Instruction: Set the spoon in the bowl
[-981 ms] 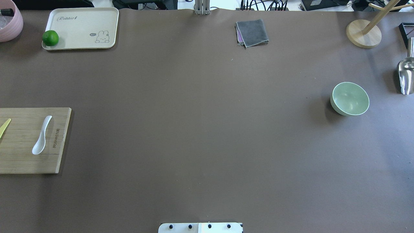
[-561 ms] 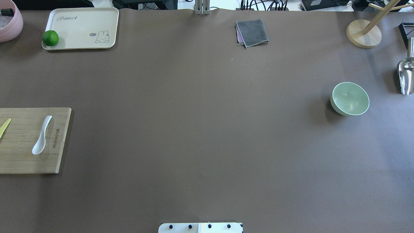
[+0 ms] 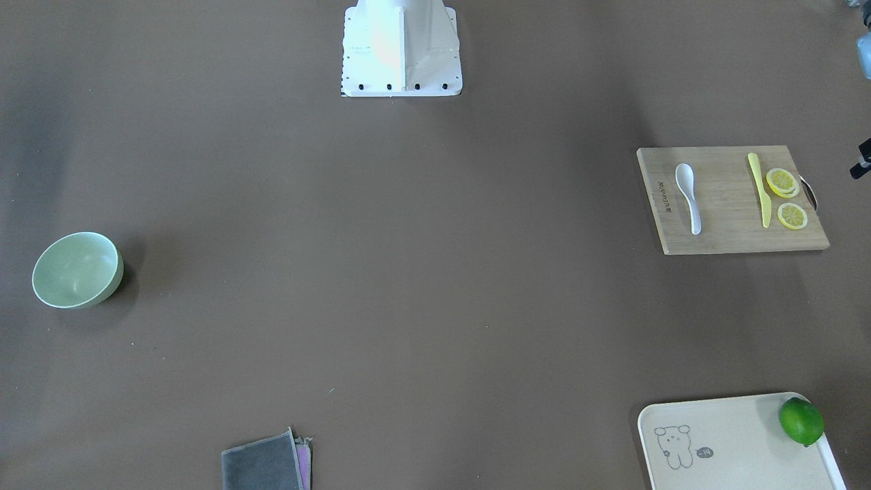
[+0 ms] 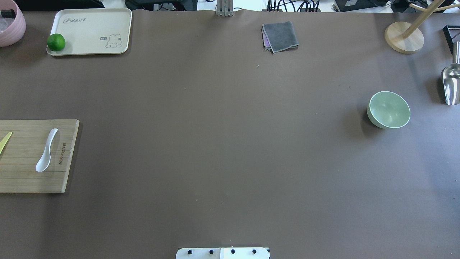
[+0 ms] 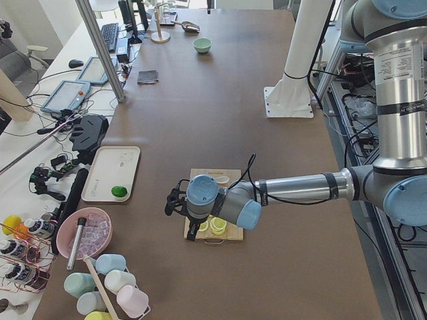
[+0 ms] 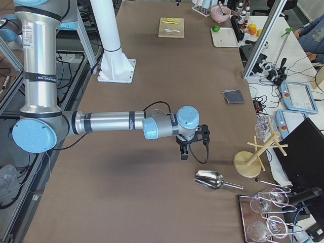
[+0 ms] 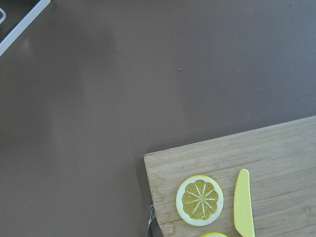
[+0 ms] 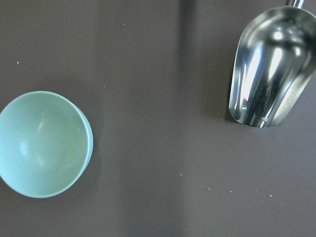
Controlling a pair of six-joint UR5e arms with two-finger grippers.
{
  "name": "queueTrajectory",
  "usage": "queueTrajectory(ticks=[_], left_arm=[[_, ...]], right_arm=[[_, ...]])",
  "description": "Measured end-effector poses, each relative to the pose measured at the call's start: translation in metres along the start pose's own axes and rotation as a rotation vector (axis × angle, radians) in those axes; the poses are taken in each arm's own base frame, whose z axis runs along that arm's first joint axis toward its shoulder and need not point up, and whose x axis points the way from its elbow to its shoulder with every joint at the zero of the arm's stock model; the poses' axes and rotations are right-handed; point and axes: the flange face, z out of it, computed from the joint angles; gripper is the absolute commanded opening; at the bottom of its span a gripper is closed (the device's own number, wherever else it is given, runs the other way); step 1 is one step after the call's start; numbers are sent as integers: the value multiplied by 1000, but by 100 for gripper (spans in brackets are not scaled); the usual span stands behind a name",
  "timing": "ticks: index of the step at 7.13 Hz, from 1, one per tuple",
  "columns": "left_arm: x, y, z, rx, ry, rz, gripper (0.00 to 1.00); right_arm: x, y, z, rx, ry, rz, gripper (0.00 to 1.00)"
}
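Note:
The white spoon (image 4: 46, 150) lies on a wooden cutting board (image 4: 21, 176) at the table's left edge, scoop toward the robot; it also shows in the front view (image 3: 687, 196). The mint-green bowl (image 4: 389, 109) stands empty on the right side of the table and shows in the right wrist view (image 8: 43, 143). My left gripper (image 5: 175, 201) hovers near the board's outer end, by the lemon slices. My right gripper (image 6: 184, 153) hangs above the table between bowl and scoop. I cannot tell whether either is open or shut.
A yellow plastic knife (image 3: 759, 187) and lemon slices (image 3: 782, 182) share the board. A cream tray (image 4: 93, 21) with a lime (image 4: 56, 42) and a pink bowl (image 4: 10, 25) stand far left. A grey cloth (image 4: 280, 36) is a little right of centre; a wooden stand (image 4: 404, 37) and metal scoop (image 4: 451, 82) are far right.

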Motion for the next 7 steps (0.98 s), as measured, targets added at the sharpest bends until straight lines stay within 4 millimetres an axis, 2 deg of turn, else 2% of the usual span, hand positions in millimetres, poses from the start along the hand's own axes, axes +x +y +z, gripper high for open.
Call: queueTrajectory(ticks=[3, 7], left_arm=[[13, -16, -11, 36, -10, 12, 98], [17, -18, -15, 47, -11, 2, 98]], right_arm=[[10, 5, 7, -15, 4, 17, 100], [13, 2, 10, -19, 9, 24, 100]])
